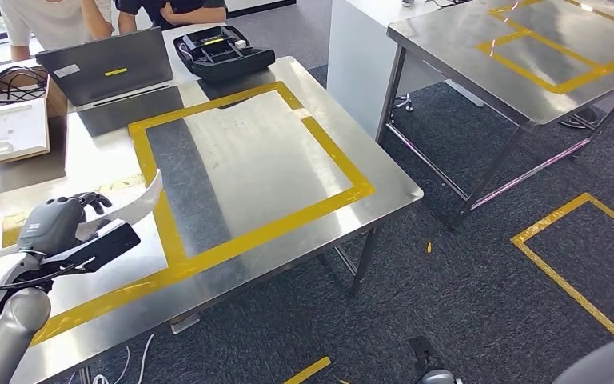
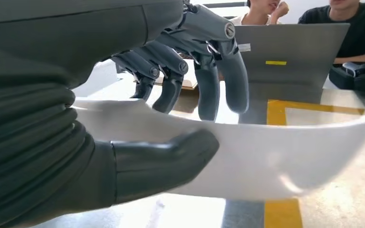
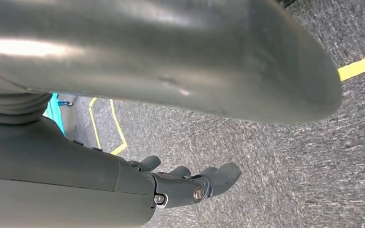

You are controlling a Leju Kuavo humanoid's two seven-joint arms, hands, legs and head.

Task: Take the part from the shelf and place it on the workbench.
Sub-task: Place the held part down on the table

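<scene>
My left hand [image 1: 57,226] holds the part [image 1: 141,203], a thin white curved plastic piece, just above the near left side of the steel workbench [image 1: 248,152]. In the left wrist view the thumb [image 2: 164,161] presses on the front face of the part [image 2: 275,156] and the darker fingers [image 2: 209,80] reach behind it. The part's free end points toward the yellow tape square [image 1: 332,204] on the workbench. My right hand [image 3: 190,183] hangs beside my body above the carpet, fingers loosely apart, holding nothing.
An open laptop [image 1: 108,68], a black case [image 1: 222,50] and a cardboard box [image 1: 8,120] sit along the workbench's far side, with two people [image 1: 56,16] behind them. A second steel table [image 1: 528,56] stands to the right. Yellow tape [image 1: 568,264] marks the carpet.
</scene>
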